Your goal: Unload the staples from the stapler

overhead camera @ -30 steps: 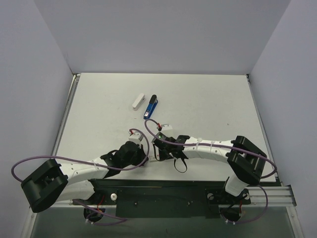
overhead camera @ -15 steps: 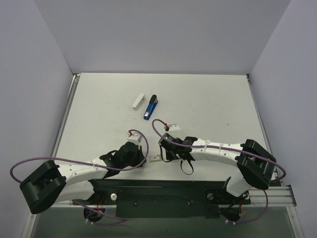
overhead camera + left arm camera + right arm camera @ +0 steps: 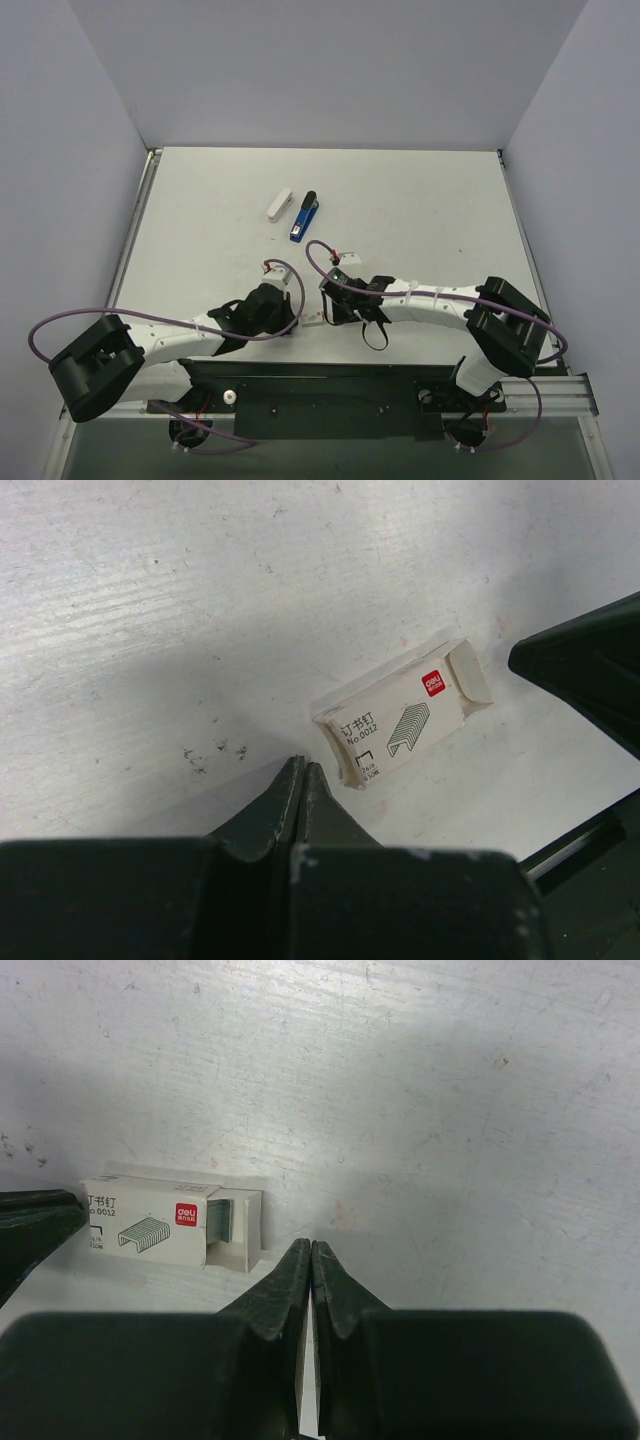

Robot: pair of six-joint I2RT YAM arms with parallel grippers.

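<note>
A blue stapler [image 3: 305, 216] and a white stapler [image 3: 280, 205] lie side by side, both closed, at the middle back of the table. No loose staples show on the table. A small white staple box [image 3: 313, 320] lies near the front edge between my grippers. It shows in the left wrist view [image 3: 400, 727] and the right wrist view [image 3: 160, 1226]. A grey stack of staples [image 3: 227, 1222] shows in its open end. My left gripper [image 3: 301, 769] is shut and empty just left of the box [image 3: 295, 322]. My right gripper [image 3: 311, 1249] is shut and empty just right of it [image 3: 326, 314].
The table's front edge and the black mounting rail [image 3: 330, 385] lie just in front of both grippers. Purple cables [image 3: 300, 262] loop over both wrists. Grey walls close the table at the left, back and right.
The right arm has shifted slightly to the right, bringing its gripper down beside the staple box. The left gripper has shifted slightly toward the box. The staplers have not moved.
</note>
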